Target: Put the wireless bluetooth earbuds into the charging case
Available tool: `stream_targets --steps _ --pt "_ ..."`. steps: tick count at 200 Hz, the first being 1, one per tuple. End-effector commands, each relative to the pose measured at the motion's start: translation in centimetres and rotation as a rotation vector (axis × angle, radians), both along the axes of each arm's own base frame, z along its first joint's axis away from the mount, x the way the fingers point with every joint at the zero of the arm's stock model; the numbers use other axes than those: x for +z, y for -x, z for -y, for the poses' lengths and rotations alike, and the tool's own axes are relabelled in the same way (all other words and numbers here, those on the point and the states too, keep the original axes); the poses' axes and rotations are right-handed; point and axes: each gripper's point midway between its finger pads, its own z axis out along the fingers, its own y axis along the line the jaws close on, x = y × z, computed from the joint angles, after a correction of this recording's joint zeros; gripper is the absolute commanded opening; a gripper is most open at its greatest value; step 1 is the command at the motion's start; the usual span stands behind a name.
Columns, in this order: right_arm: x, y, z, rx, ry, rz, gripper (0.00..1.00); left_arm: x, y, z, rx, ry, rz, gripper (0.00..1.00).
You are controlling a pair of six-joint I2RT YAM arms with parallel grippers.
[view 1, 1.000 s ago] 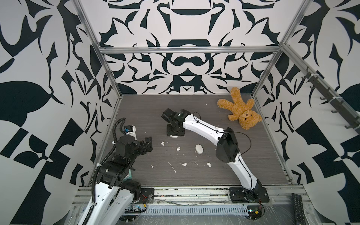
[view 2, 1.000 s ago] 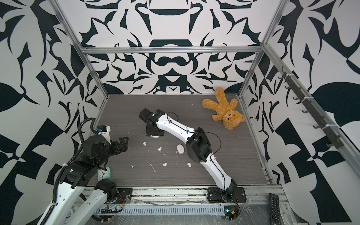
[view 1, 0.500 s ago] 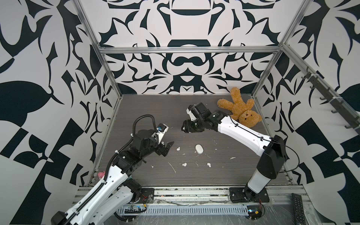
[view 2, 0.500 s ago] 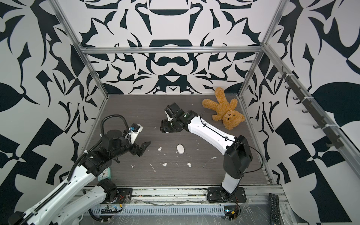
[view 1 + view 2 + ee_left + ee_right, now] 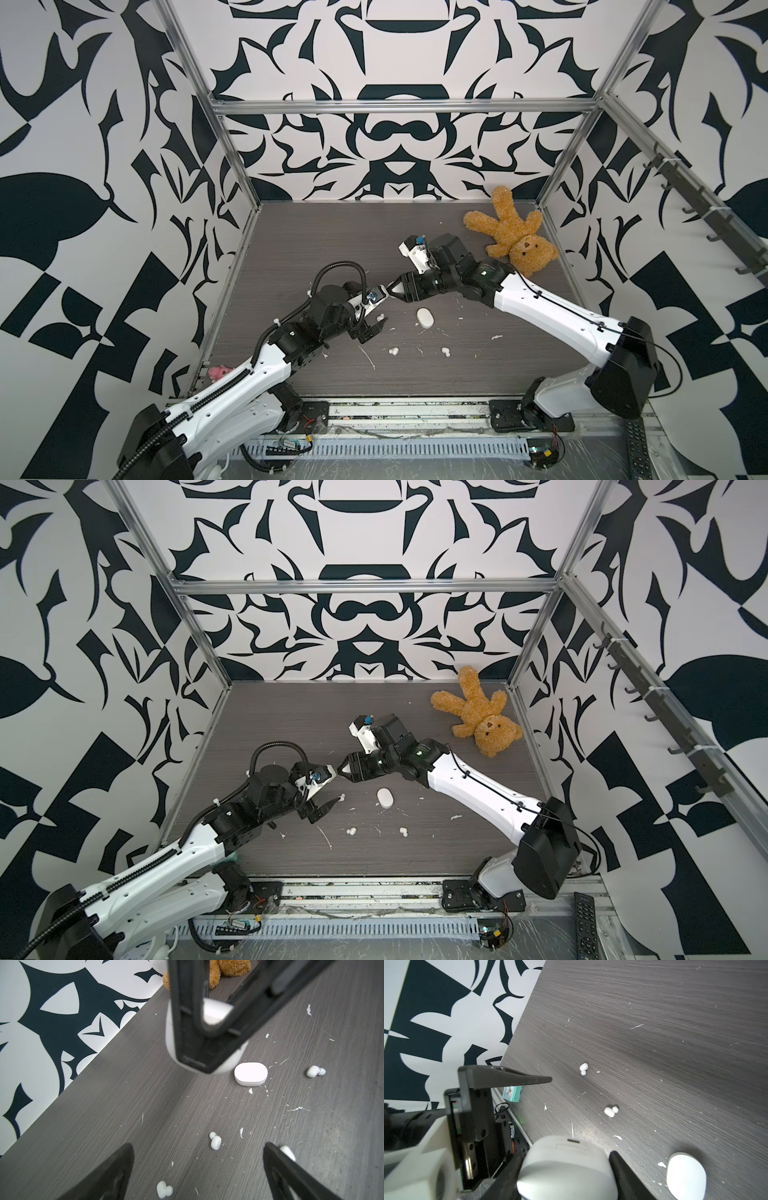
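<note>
My right gripper (image 5: 395, 289) (image 5: 566, 1159) is shut on a white charging case (image 5: 566, 1167) (image 5: 216, 1012), held above the floor at mid table. A second white oval case (image 5: 424, 318) (image 5: 385, 798) (image 5: 251, 1073) lies flat just in front of it. Small white earbuds lie loose on the dark floor (image 5: 393, 351) (image 5: 446, 352) (image 5: 215, 1141) (image 5: 164, 1189) (image 5: 315, 1071). One more earbud (image 5: 379, 318) (image 5: 287, 1152) lies on the floor well below my left gripper (image 5: 374, 328) (image 5: 198, 1146). That gripper is wide open, empty and well above the floor.
A brown teddy bear (image 5: 509, 235) (image 5: 478, 712) lies at the back right. A teal clock (image 5: 511, 1094) and a pink toy (image 5: 218, 372) sit at the front left edge. Thin white flecks (image 5: 299, 1108) litter the floor. The patterned walls enclose three sides.
My left arm has swung out from the front left toward the middle, its gripper still open. My right gripper has risen at mid table, well above the floor.
</note>
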Motion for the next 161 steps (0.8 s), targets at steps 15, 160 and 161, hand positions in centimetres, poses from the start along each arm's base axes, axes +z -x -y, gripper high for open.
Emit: stream_targets --steps 15,160,161 --pt "2.3 1.5 -1.0 0.091 -0.115 0.045 0.00 1.2 1.0 1.7 -0.074 0.072 0.017 0.99" --pt "2.8 5.0 -2.3 0.227 -0.162 0.047 0.00 2.0 2.0 1.9 -0.102 0.101 0.053 0.99" --pt "2.7 5.0 -2.3 0.228 -0.161 0.045 0.00 2.1 2.0 1.9 -0.103 0.101 0.054 0.99"
